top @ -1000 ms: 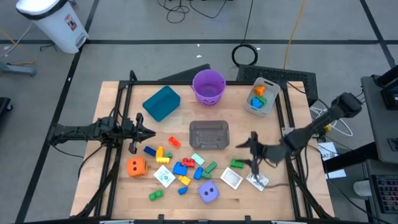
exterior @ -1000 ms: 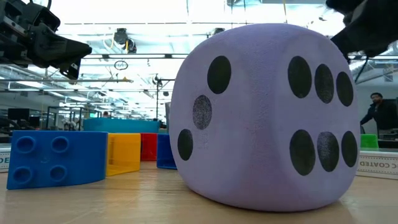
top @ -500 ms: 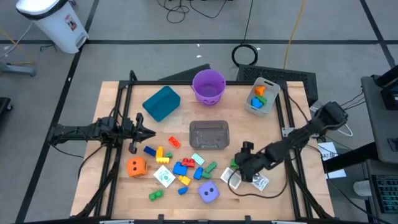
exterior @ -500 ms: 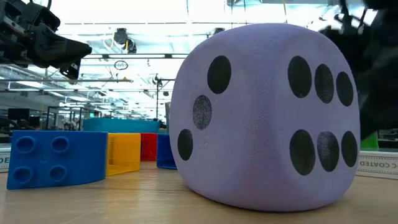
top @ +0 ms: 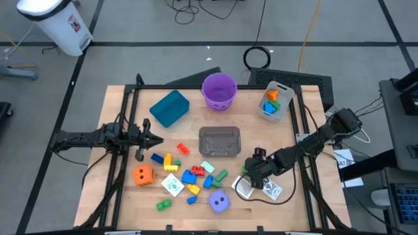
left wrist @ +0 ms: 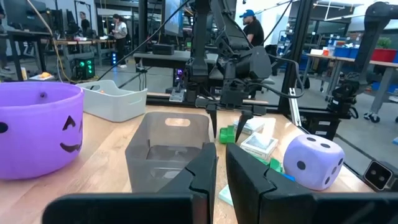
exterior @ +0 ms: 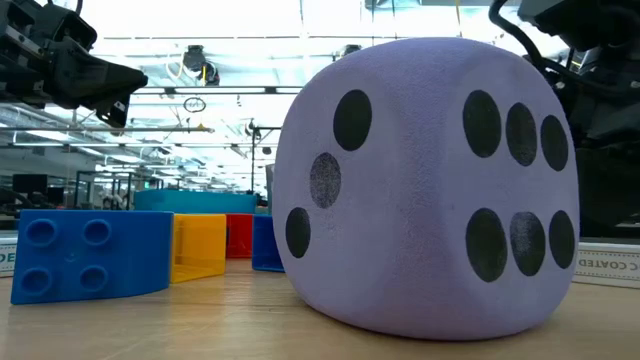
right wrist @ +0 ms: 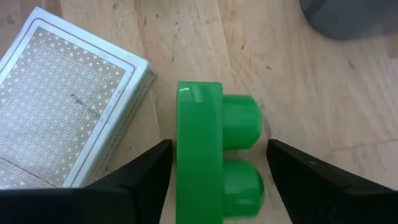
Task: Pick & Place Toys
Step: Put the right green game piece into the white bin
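Between spread right claw (right wrist: 214, 180) fingers, glossy green two-stud block (right wrist: 208, 152), left claw (left wrist: 221, 177) clenched, empty

a green block (right wrist: 205, 155) lies studs sideways just beside a patterned card (right wrist: 68, 99); red, blue and yellow blocks (mid-tabletop) scatter between orange die (top: 143, 175) and purple die (top: 219, 203).

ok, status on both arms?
Right gripper open, straddling green block, not gripped yet. Left gripper shut, idle at the table's left. Card deck close beside the block.
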`<state>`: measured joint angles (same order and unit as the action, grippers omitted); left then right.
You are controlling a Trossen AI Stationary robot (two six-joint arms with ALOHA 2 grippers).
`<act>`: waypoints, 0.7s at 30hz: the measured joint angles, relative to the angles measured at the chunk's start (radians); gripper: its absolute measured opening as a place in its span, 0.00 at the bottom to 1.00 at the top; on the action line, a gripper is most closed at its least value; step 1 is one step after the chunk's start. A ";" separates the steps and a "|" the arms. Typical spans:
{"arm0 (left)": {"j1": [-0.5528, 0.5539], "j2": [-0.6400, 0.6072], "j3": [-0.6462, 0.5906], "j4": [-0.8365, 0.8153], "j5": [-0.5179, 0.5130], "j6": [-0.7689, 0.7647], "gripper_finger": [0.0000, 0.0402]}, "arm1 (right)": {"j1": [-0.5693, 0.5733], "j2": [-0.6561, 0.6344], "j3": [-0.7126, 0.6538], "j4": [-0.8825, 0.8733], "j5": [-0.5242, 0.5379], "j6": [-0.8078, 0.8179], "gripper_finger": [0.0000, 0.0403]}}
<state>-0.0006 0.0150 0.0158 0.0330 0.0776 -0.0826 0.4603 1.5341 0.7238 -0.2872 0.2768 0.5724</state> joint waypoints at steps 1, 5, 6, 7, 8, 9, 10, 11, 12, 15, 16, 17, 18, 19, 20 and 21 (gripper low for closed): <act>0.000 0.000 0.000 0.000 0.000 0.000 0.10 | 0.000 0.000 0.000 0.001 0.000 -0.005 0.58; 0.000 0.000 0.000 0.000 0.000 0.000 0.10 | 0.000 0.001 0.000 0.002 0.001 -0.008 0.49; 0.000 0.000 0.000 0.000 0.000 0.000 0.10 | 0.000 0.001 0.000 0.002 -0.002 -0.008 0.46; 0.000 0.000 0.000 0.000 0.000 0.000 0.10 | -0.003 0.000 0.000 0.001 -0.009 -0.011 0.43; 0.000 0.000 0.000 0.000 0.000 0.000 0.10 | -0.004 0.000 0.000 0.001 -0.016 -0.013 0.41; 0.000 0.000 0.000 0.000 0.000 0.000 0.10 | -0.004 0.000 0.000 0.001 -0.019 -0.013 0.38; 0.000 0.000 0.000 0.000 0.000 0.000 0.10 | -0.004 -0.002 0.000 0.001 -0.021 -0.015 0.36; 0.000 0.000 0.000 0.000 0.000 0.000 0.10 | -0.004 -0.007 -0.001 -0.002 -0.029 -0.019 0.35; 0.000 0.000 0.000 0.000 0.000 0.000 0.10 | -0.004 -0.010 -0.001 -0.003 -0.037 -0.027 0.34; 0.000 0.000 0.000 0.000 0.000 0.000 0.10 | -0.004 -0.033 -0.003 -0.018 -0.041 -0.038 0.34; 0.000 0.000 0.000 0.000 0.000 0.000 0.10 | -0.004 -0.045 -0.004 -0.026 -0.042 -0.034 0.35; 0.000 0.000 0.000 0.000 0.000 0.000 0.10 | -0.004 -0.060 -0.005 -0.042 -0.041 -0.024 0.36; 0.000 0.000 0.000 0.001 0.000 0.000 0.10 | -0.004 -0.075 -0.005 -0.053 -0.041 -0.004 0.37; 0.000 0.000 0.000 0.000 0.000 0.000 0.10 | -0.004 -0.092 -0.005 -0.068 -0.039 0.024 0.37; 0.000 0.000 0.000 0.000 -0.001 0.000 0.10 | -0.004 -0.113 -0.005 -0.091 -0.038 0.051 0.38; 0.000 0.000 0.000 0.000 0.000 0.000 0.10 | -0.004 -0.134 -0.005 -0.117 -0.035 0.074 0.38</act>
<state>-0.0006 0.0148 0.0158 0.0334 0.0772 -0.0826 0.4561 1.4004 0.7193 -0.4045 0.2417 0.6466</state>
